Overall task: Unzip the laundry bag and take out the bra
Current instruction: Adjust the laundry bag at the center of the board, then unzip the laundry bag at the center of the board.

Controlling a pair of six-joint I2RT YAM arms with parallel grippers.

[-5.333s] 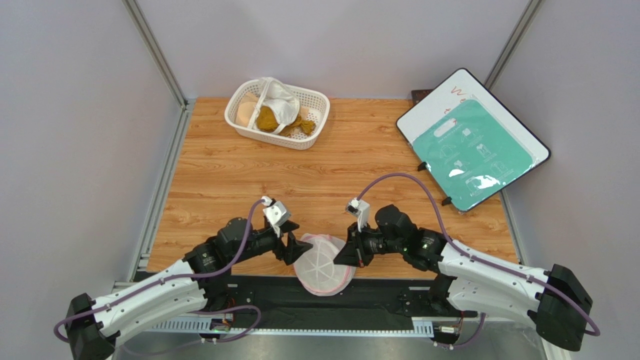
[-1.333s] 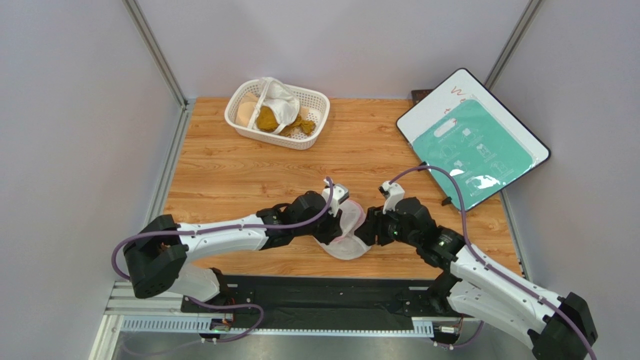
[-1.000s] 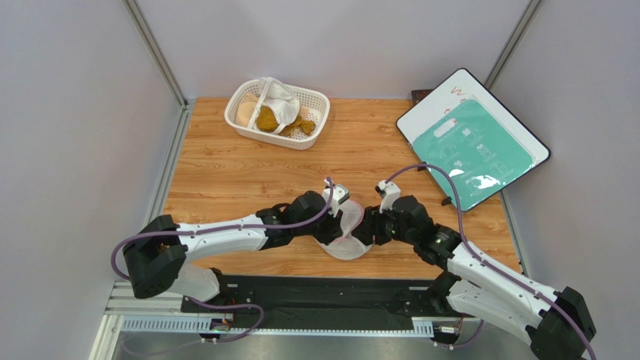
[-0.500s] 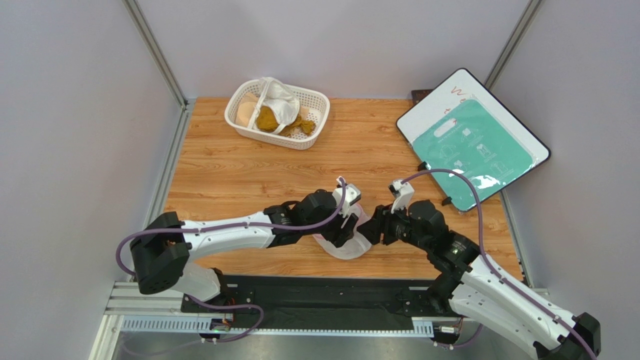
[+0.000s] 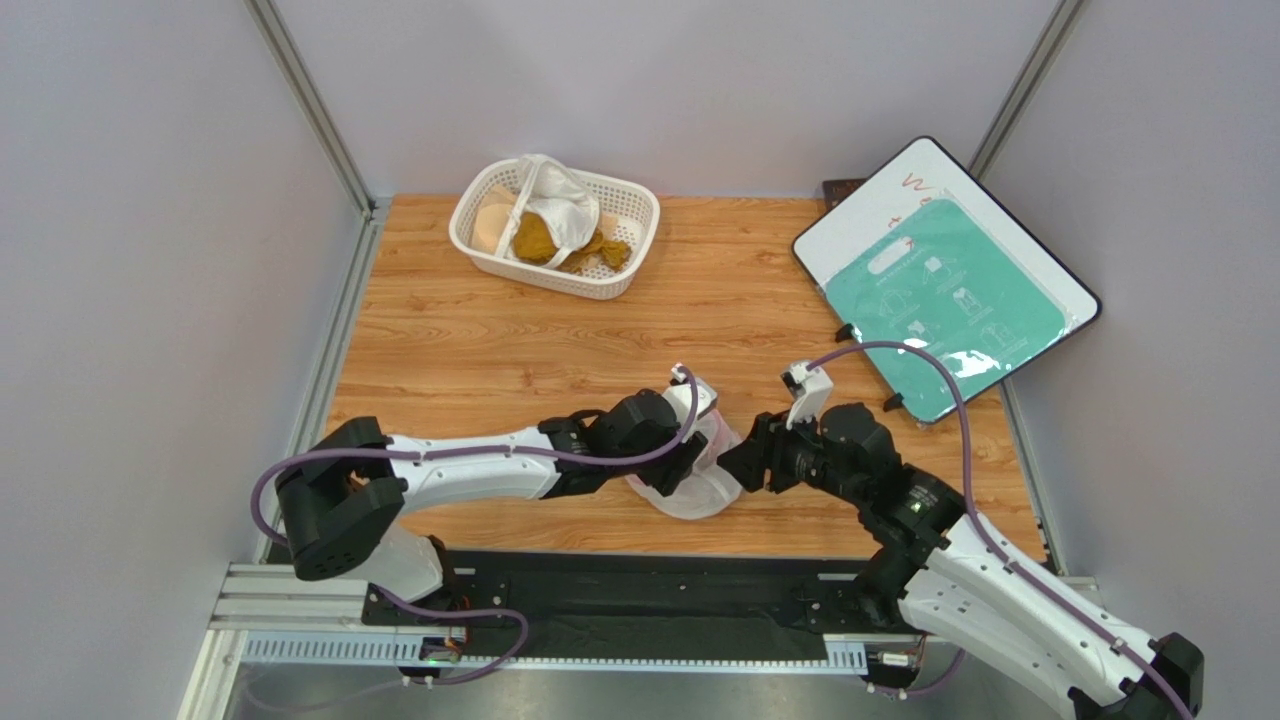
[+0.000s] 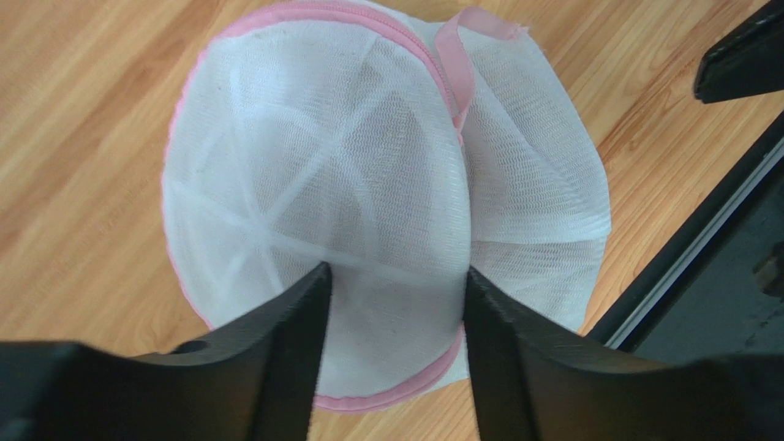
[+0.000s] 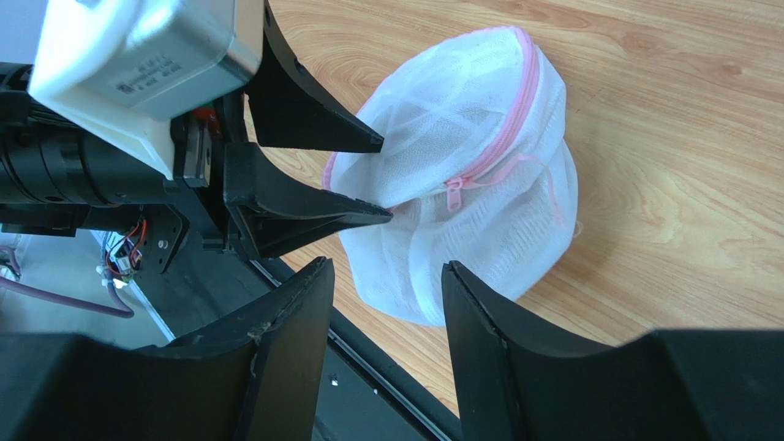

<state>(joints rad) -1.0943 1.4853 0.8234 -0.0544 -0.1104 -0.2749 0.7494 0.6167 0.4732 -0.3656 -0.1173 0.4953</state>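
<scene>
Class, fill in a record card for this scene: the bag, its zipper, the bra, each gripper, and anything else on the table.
Laundry bag: white mesh, pink trim, lying between the two grippers
Zipper pull: on the pink seam; the visible zip looks closed
Bra: not visible
Left gripper: open, fingertips against the mesh
Right gripper: open, empty, beside the bag
Basket: white, at the far left

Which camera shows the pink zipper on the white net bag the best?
The right wrist view: the pink zipper of the laundry bag and its little pull show plainly. The left wrist view shows pink trim and a ribbon loop, but no pull. In the top view the arms hide most of the bag.
</scene>
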